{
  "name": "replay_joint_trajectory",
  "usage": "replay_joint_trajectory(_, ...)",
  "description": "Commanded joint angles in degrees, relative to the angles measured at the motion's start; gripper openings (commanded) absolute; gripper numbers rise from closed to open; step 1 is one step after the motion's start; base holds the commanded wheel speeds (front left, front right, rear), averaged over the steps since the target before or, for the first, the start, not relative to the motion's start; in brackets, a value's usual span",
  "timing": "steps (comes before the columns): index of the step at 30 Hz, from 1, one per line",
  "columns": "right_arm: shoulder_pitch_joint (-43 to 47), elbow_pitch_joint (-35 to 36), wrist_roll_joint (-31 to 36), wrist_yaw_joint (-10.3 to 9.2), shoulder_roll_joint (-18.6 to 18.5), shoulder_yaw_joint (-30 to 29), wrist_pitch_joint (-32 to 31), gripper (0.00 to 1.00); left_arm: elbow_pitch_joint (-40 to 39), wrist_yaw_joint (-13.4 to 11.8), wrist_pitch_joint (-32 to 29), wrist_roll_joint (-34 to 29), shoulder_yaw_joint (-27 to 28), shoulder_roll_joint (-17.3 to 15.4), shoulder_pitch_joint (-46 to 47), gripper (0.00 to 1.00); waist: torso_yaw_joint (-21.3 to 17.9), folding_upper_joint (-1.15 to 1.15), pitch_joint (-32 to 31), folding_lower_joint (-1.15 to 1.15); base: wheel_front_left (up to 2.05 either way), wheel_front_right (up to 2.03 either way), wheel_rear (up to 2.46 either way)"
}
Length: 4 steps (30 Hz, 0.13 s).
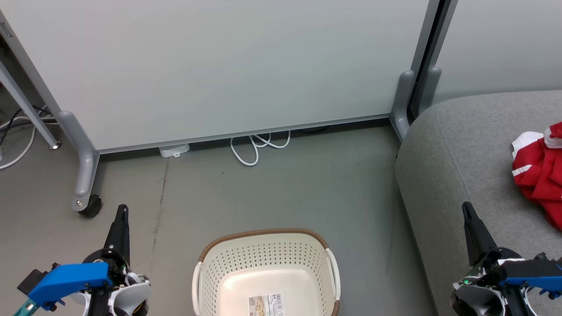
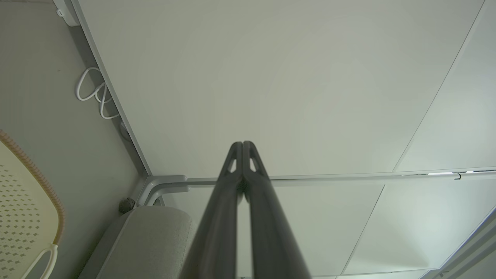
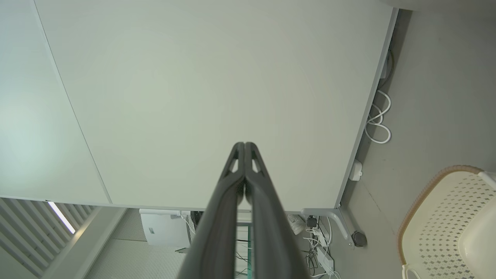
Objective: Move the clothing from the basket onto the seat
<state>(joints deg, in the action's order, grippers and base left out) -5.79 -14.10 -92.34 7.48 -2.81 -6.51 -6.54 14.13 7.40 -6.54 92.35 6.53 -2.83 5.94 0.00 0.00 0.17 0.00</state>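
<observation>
Red clothing (image 1: 541, 175) with white trim lies crumpled on the grey seat (image 1: 456, 149) at the right edge of the head view. The cream basket (image 1: 263, 250) with a brown rim stands on the floor at bottom centre, holding just a label on its bottom. My left gripper (image 1: 122, 209) is shut and holds nothing, left of the basket, its fingertips pressed together in the left wrist view (image 2: 243, 144). My right gripper (image 1: 466, 206) is shut over the seat's front part, left of the clothing and apart from it, its tips also closed in the right wrist view (image 3: 245, 145).
A pale partition panel (image 1: 219, 66) on grey castor feet (image 1: 85, 175) stands behind the basket. White cable (image 1: 257, 147) loops on the floor at its foot. Grey floor (image 1: 285, 193) lies between the basket and the panel.
</observation>
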Motion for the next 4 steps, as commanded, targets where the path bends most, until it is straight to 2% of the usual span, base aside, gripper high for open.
replay_joint_trajectory(1, -0.77, 0.17, -0.15, 0.02, -0.13, -0.1, -0.2, 0.0, -0.2, 0.16, -0.2, 0.11, 0.11, -0.09, 0.51, 0.0, 0.0, 0.0, 0.0, 0.0, 0.0, 0.0, 0.0)
replay_joint_trajectory(4, -0.76, 0.17, -0.15, 0.02, -0.13, -0.09, -0.19, 0.0, -0.2, 0.16, -0.2, 0.11, 0.11, -0.09, 0.51, 0.0, 0.0, 0.0, 0.0, 0.0, 0.0, 0.0, 0.0)
